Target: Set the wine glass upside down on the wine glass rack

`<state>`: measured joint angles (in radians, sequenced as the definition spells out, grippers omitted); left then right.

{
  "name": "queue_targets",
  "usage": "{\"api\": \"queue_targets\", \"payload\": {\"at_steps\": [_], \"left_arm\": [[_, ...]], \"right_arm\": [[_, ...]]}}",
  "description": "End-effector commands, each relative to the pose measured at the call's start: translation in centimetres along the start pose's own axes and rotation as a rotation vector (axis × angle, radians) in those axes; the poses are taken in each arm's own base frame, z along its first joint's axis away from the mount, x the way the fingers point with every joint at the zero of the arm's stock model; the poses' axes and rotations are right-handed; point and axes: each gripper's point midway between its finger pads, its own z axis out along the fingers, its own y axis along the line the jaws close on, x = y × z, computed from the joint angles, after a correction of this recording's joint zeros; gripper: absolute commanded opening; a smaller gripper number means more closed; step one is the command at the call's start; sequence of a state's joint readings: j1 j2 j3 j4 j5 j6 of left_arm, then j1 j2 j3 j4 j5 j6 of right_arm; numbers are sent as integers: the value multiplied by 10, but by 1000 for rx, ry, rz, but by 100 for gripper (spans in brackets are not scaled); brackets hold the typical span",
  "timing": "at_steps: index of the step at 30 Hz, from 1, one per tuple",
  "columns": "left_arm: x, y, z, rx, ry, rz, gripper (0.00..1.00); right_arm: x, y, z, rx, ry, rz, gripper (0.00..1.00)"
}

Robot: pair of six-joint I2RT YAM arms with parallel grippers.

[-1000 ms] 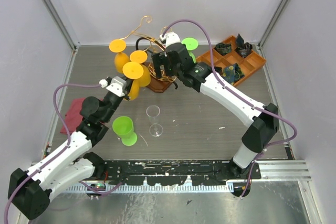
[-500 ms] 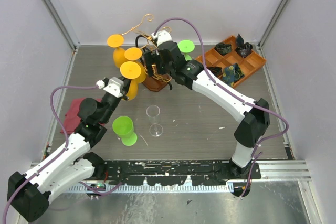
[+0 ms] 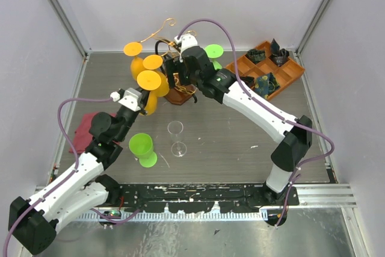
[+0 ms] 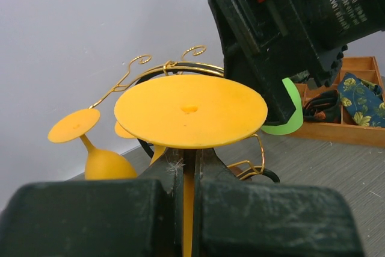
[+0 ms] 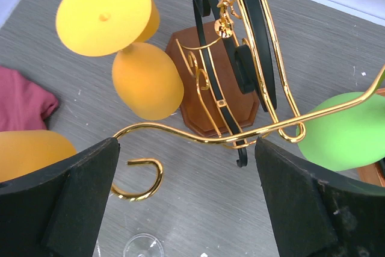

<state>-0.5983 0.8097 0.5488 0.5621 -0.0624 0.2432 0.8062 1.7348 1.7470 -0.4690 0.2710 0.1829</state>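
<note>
Gold-wire wine glass rack (image 3: 179, 95) on a brown wooden base stands at the back, partly hidden by the right gripper (image 5: 189, 200), fingers wide apart around a curled arm. The left gripper (image 4: 189, 176) pinches the stem of an inverted orange wine glass (image 4: 190, 111) beside it, seemingly unhung; green goblet (image 3: 142, 148), clear glass (image 3: 176, 138) nearer

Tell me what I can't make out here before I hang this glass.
Left wrist: the orange wine glass shows only its foot; the shut left gripper hides its bowl and most of its stem.
Top view: the right gripper covers the middle of the wine glass rack, hiding which arm is free.
Right wrist: a green glass is cut off by the right edge; whether that open gripper touches the wire is unclear.
</note>
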Motion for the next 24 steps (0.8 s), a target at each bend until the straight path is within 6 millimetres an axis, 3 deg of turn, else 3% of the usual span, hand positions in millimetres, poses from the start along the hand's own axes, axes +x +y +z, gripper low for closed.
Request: {"api": "queue_targets", "payload": {"at_steps": [1, 14, 24], "left_arm": [[-5, 4, 1, -16, -16, 14, 0], [37, -28, 11, 102, -10, -18, 0], [36, -55, 21, 212, -98, -94, 0]], "right_arm": [[-47, 9, -42, -57, -124, 57, 100], [-80, -20, -87, 42, -231, 35, 100], [-96, -39, -114, 106, -305, 15, 100]]}}
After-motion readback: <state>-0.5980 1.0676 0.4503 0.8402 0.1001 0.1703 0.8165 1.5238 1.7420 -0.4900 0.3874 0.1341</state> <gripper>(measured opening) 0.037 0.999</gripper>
